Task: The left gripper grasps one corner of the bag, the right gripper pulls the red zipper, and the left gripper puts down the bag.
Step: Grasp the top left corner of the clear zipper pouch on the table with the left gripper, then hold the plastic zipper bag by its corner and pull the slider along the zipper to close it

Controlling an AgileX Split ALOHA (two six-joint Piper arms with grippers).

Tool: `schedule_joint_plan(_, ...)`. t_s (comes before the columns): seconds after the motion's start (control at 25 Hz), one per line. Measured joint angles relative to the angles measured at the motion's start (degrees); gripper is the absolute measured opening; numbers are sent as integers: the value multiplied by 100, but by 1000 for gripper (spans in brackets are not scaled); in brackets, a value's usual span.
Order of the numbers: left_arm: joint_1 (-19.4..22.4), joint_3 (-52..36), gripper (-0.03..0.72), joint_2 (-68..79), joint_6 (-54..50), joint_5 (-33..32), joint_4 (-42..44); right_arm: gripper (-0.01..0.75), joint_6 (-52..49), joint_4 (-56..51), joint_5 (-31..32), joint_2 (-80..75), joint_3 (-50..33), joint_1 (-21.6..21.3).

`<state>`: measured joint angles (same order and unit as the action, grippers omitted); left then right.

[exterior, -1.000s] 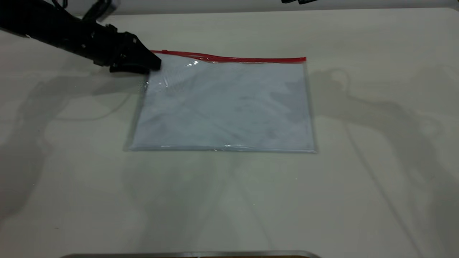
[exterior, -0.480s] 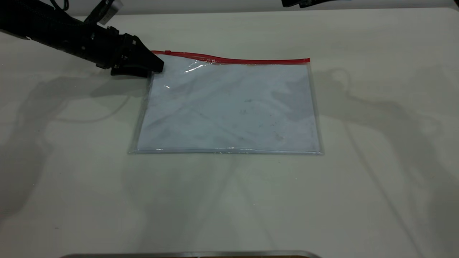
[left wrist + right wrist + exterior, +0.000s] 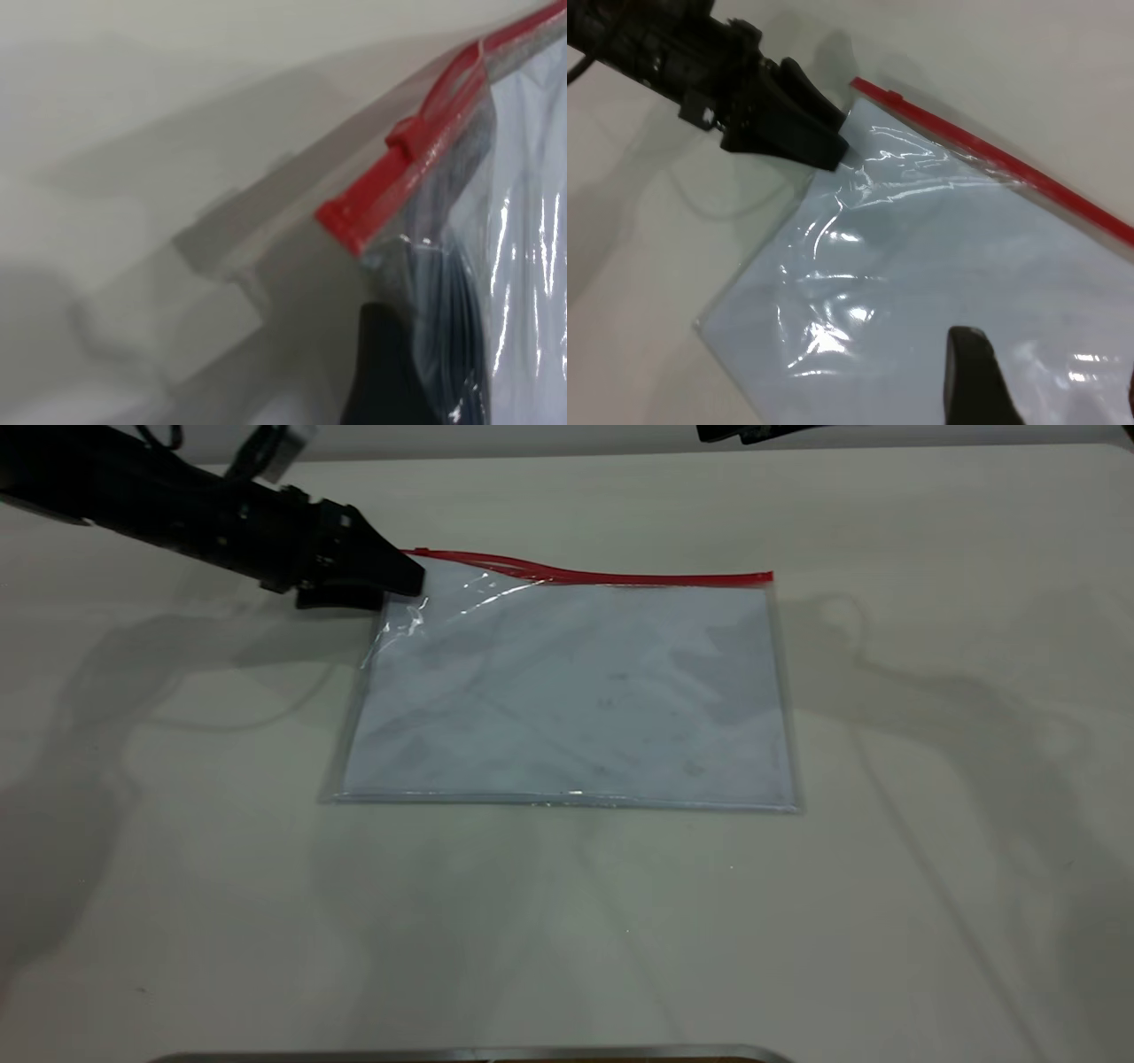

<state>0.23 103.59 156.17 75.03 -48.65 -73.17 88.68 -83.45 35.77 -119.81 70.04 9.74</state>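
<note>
The bag [image 3: 567, 691] is a flat clear pouch with a bluish-white sheet inside, lying mid-table. The red zipper [image 3: 620, 577] edges its far long side, with its small slider tab [image 3: 420, 553] near the left end. My left gripper [image 3: 403, 581] is shut on the bag's far left corner and holds it slightly raised, so the plastic wrinkles there. In the left wrist view the gripper [image 3: 412, 345] pinches the plastic just below the zipper's end [image 3: 354, 221]. My right gripper [image 3: 1050, 390] hangs open above the bag and touches nothing. It just shows at the exterior view's top edge [image 3: 744, 432].
A metal edge [image 3: 469, 1054] runs along the table's near side. Bare table [image 3: 930, 691] surrounds the bag on all sides. The left arm [image 3: 133, 500] stretches in from the far left.
My left gripper has moved right with the bag's corner. The bag has slid a little to the right and the zipper's left end has lifted and bowed.
</note>
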Motion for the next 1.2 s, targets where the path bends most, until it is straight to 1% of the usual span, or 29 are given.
schedule_joint_plan(0.08,-85,0,513,0,65,46,0,454,0,0,0,0,0,0)
schedule_joint_plan(0.2,-104,0,382,0,116,131,-4,452,5,0,-6,0,0,0)
schedule_joint_plan(0.36,-104,0,116,-48,577,187,21,439,5,0,19,0,0,0)
schedule_joint_plan(0.4,-104,0,69,-80,826,163,23,438,14,0,49,0,0,0)
schedule_joint_plan(0.44,-104,0,54,-120,1121,141,27,438,64,0,97,0,11,0)
schedule_joint_plan(0.6,-129,0,53,-367,2413,-49,60,437,700,-93,33,-98,239,146)
schedule_joint_plan(0.76,-139,0,60,-603,3602,-392,82,437,1306,-480,-7,-666,925,464)
schedule_joint_plan(0.88,-139,0,61,-664,4249,-627,88,437,1399,-618,45,-1237,1561,723)
schedule_joint_plan(1.04,-139,0,61,-664,4540,-717,241,436,1340,-705,307,-1888,2362,973)
schedule_joint_plan(1.2,-139,0,62,-664,4567,-764,330,436,1032,-731,586,-2331,2935,1070)
